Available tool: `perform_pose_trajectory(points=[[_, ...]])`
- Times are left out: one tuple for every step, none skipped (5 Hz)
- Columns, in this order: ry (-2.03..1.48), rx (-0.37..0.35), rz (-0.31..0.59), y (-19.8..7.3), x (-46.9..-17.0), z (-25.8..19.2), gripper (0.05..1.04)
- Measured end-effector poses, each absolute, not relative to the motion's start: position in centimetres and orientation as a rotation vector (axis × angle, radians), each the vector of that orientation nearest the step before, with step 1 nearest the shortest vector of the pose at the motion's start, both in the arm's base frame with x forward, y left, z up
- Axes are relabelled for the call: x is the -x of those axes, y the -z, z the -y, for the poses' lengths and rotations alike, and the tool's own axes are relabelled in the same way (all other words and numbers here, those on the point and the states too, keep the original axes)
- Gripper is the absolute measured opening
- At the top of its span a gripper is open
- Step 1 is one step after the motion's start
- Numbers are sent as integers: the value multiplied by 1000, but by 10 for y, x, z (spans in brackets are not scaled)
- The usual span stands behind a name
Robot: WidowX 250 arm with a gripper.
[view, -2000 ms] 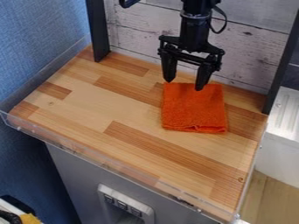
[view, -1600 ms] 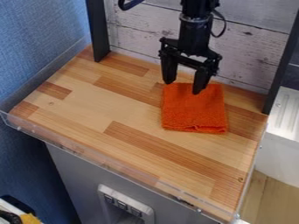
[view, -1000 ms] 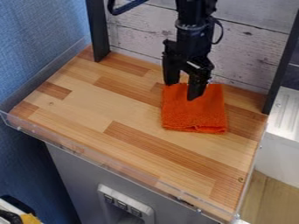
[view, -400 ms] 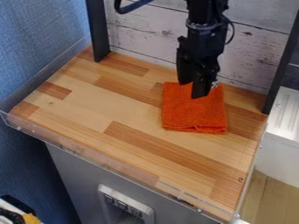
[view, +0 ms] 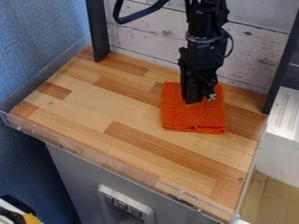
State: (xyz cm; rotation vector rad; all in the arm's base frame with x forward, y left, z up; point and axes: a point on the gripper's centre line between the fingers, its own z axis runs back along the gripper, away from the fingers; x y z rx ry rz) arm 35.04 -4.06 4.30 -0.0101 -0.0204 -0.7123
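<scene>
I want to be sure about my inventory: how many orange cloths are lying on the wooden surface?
1. The orange cloth lies folded toward the back right, partly covered by the jaws.

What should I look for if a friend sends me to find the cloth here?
Start at the wooden counter in front of the whitewashed plank wall. Toward the picture's right, near that wall, the black gripper hangs down over the far part of a folded, roughly square cloth. Its vivid orange, fuzzy fabric sets it apart from the smooth wood and black gripper.
</scene>
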Motion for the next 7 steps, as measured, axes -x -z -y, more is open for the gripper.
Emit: perform_pose_trajectory(points=[[726,13,20,-43,-350,41,66],[739,14,27,-46,-355,42,62],[730,20,12,-43,-358,42,62],[726,24,-3,-45,-356,42,62],[725,17,-5,-45,-357,40,62],[718,4,-4,-42,-356,34,61],[701,0,-20,-30,-352,30,59]])
